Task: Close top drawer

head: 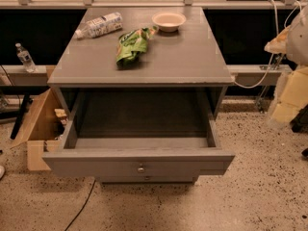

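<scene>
1. Speckled pale stone floor [250,191] fills the bottom of the picture. A grey wooden cabinet [144,61] stands in the middle of it.
2. The wide grey wooden top drawer [96,166], with one small round metal knob, is pulled far out toward the bottom of the picture. Its flat front sits in the lower middle.
3. The long side of the top drawer runs from left to right. To shut it, I think it must be pushed straight back, toward the top of the picture.
4. The gripper [288,95] seems to be part of the pale blurry shape at the right edge, about halfway up. I cannot tell if it is wide or narrow.
5. From the gripper, the drawer front lies down and to the left, well apart. The right end of the front is the nearest part.
6. Inside the top drawer I see only its dark bare bottom.
7. On the cabinet lie three things:
   - a clear plastic bottle [99,25] on its side
   - a crumpled green snack bag [131,46]
   - a small pale round bowl [168,20] that looks empty
8. A brown cardboard box [37,129] stands open at the left, just beside the cabinet. I cannot tell what is in it.
</scene>
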`<state>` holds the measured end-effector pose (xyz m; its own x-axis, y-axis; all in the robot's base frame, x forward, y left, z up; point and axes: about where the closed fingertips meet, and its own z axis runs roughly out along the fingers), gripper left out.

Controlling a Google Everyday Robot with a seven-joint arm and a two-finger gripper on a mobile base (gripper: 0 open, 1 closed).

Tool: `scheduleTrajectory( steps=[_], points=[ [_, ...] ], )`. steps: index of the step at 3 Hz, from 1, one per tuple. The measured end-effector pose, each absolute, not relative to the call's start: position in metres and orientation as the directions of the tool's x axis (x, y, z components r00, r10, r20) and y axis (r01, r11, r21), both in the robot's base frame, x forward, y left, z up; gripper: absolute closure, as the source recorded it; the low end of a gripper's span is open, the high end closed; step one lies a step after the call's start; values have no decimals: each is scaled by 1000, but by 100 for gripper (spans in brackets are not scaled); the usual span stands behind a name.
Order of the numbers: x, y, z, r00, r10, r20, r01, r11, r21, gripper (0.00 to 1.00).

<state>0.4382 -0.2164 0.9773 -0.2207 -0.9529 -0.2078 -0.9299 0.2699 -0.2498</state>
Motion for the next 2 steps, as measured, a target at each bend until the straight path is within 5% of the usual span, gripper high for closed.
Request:
scheduleTrajectory(
  steps=[2],
  points=[
    [439,-190,945,-265,-920,-288,-925,327,-193,2]
  ],
)
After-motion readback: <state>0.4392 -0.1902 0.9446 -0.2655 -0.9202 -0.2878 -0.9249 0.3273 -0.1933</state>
